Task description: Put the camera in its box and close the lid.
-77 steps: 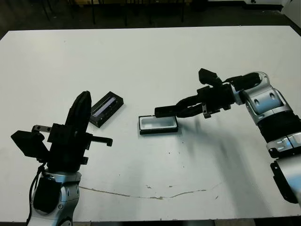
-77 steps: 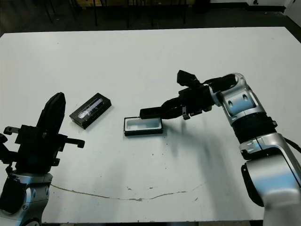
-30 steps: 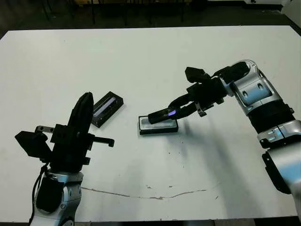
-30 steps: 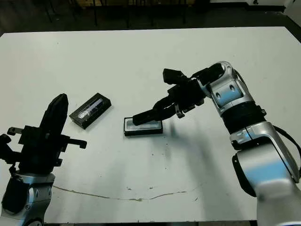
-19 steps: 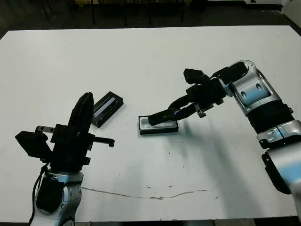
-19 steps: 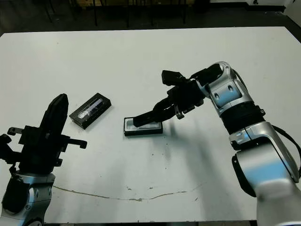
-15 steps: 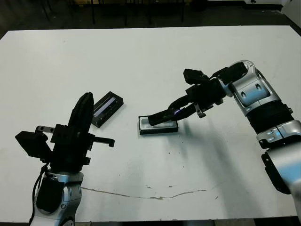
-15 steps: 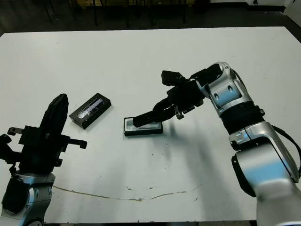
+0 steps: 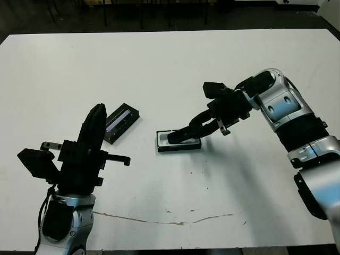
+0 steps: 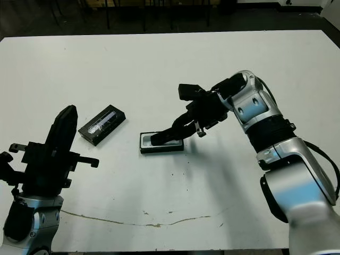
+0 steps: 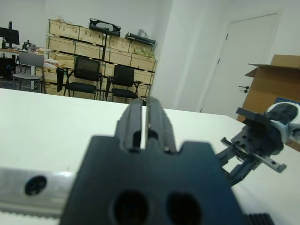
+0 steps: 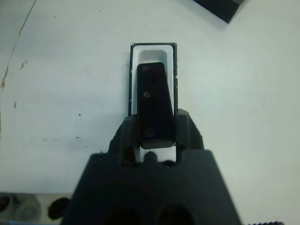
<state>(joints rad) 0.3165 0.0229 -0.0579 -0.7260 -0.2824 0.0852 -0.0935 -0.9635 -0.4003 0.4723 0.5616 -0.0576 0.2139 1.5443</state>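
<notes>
Two fingers of right gripper [image 12: 157,136] pinch slim black bar camera [image 12: 154,105], tilted over white-lined black box [image 12: 132,79] for insertion; left gripper [image 11: 145,117] fingers pressed together, idle.

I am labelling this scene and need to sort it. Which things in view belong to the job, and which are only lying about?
Belong to the job:
- slim black bar camera, held by the right gripper over the box
- shallow black-walled, white-lined box
- flat black lid with a silvery window strip

Only lying about:
- nothing else on the white table; the left gripper is idle
</notes>
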